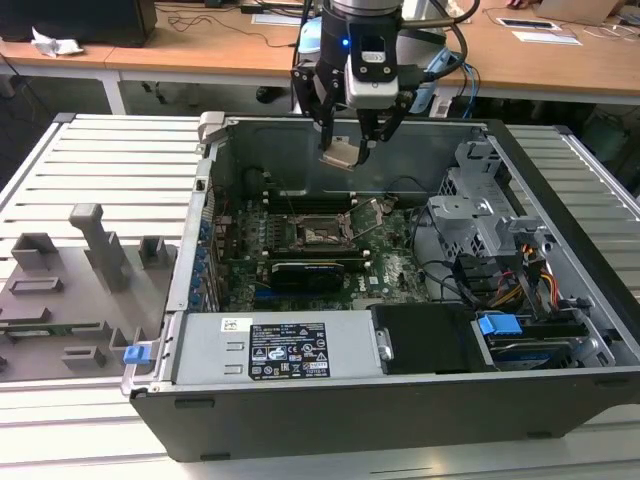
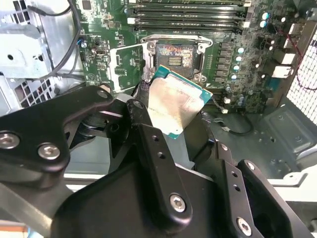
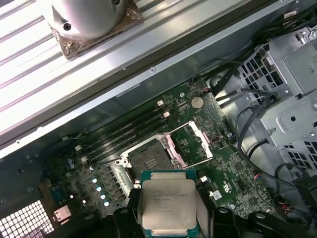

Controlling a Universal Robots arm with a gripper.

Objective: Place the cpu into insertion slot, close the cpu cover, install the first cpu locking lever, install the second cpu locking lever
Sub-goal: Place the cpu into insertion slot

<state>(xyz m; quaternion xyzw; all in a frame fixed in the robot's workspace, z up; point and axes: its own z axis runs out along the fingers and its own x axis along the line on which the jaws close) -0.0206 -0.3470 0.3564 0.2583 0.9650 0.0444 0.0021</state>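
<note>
Cpu [image 3: 168, 203] in pincer [image 1: 344, 140] — clamped edges hidden — above insertion slot [image 3: 148, 157]

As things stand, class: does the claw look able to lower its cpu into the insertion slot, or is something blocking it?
Probably yes. The claw holds the cpu above the board, the cpu cover is swung open beside the insertion slot, and the slot lies bare.

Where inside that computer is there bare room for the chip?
Below the gripped silver-grey chip, the square black socket lies bare between long memory slots and its flipped-open metal frame. Black cables crowd the grey drive cage.
</note>
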